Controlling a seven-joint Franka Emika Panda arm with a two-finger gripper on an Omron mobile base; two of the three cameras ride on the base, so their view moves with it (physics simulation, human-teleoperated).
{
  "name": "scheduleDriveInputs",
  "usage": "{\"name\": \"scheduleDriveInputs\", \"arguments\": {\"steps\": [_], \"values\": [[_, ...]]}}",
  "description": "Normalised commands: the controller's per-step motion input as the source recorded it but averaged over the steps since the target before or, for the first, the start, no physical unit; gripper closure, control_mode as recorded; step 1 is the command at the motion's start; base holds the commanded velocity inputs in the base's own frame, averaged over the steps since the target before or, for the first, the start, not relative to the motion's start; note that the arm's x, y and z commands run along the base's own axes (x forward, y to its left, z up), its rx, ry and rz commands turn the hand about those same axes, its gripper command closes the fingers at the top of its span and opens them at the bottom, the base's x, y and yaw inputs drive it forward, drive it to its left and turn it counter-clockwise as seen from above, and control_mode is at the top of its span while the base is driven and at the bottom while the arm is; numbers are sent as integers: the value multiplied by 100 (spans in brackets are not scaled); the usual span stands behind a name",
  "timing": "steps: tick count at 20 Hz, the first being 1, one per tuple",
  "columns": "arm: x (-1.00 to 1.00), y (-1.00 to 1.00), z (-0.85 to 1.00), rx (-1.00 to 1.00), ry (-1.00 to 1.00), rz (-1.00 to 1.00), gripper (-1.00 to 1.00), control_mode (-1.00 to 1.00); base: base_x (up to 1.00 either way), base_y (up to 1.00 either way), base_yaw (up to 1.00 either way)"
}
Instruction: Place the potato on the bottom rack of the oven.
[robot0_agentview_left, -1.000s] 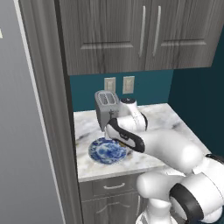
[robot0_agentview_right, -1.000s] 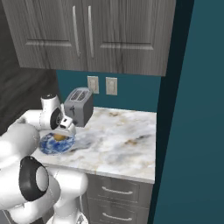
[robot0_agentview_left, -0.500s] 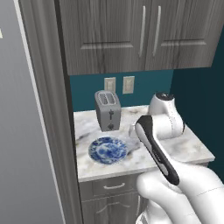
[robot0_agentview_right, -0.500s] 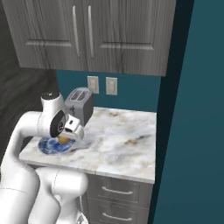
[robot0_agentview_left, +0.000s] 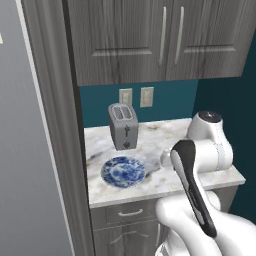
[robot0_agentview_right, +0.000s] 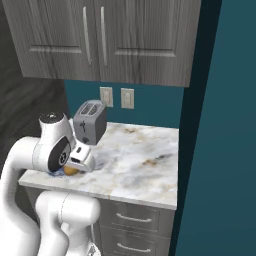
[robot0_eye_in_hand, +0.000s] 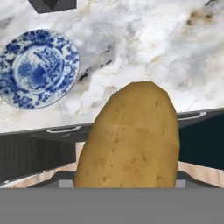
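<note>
gripper (robot0_agentview_right: 75, 169) clamped on the potato (robot0_eye_in_hand: 129, 138), lifted above the marble counter (robot0_agentview_right: 135, 160) near its front edge. blue-and-white plate (robot0_agentview_left: 123, 171) bare on counter, in front of toaster (robot0_agentview_left: 123, 126).

The potato (robot0_eye_in_hand: 129, 138) has left the plate (robot0_agentview_left: 123, 171), apparently carried rightward.

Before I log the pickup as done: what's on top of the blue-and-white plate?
Nothing that can be seen: the plate lies bare on the marble counter. The potato is off it, in the gripper. In the right base view the arm covers most of the plate.
</note>
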Motion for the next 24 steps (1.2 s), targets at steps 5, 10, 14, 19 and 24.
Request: {"name": "scheduleDriveInputs", "arguments": {"steps": [5, 10, 14, 19, 24], "values": [[-22, 0, -8, -8, -4, 0, 100, -100, 0, 0, 0], [0, 0, -8, -5, -3, 0, 100, -100, 0, 0, 0], [0, 0, 0, 0, 0, 0, 100, -100, 0, 0, 0], [-14, 11, -3, 0, -1, 1, 100, -100, 0, 0, 0], [0, 0, 0, 0, 0, 0, 100, 100, -75, 47, 16]]}}
